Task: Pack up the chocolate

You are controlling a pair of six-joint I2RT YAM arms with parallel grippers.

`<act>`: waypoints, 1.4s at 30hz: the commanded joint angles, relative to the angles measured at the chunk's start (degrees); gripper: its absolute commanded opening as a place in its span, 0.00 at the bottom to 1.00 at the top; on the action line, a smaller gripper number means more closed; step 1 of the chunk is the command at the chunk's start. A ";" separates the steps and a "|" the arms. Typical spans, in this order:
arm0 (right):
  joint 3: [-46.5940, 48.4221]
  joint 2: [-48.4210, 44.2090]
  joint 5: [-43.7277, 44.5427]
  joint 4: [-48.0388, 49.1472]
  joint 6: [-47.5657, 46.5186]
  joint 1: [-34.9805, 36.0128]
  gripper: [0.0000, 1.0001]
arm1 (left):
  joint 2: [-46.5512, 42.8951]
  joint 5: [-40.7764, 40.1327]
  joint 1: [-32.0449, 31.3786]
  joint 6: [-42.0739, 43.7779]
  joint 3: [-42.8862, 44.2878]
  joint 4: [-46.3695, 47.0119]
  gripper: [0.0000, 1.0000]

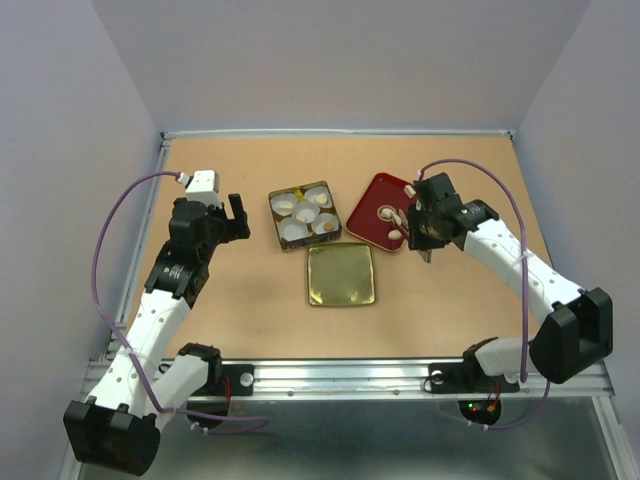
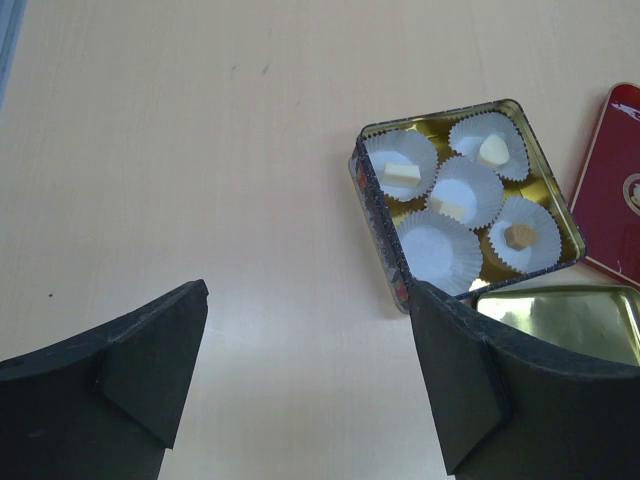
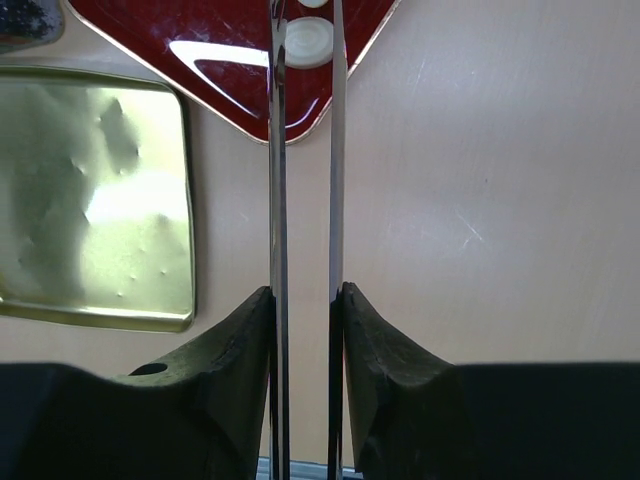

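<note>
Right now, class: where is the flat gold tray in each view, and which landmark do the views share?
Top external: gold tray in the middle of the picture.
Left wrist: gold tray in the lower right corner.
Right wrist: gold tray on the left.
Shared landmark: the red tray, next to it everywhere.

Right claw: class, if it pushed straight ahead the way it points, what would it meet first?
The right claw holds tweezers whose tips flank a cream-white chocolate on the red tray. Going straight on, that chocolate likely comes first, though the tips' height is unclear.
</note>
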 commanded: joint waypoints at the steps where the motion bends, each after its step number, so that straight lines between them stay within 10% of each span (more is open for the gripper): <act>1: 6.21 -2.92 -1.04 -1.69 -0.01 -0.28 0.34 | -0.96 -0.76 0.03 0.06 -0.24 0.83 0.93; 42: 33.02 17.73 -6.58 -1.97 2.98 17.57 0.34 | 0.18 -1.73 0.03 0.24 0.20 0.92 0.93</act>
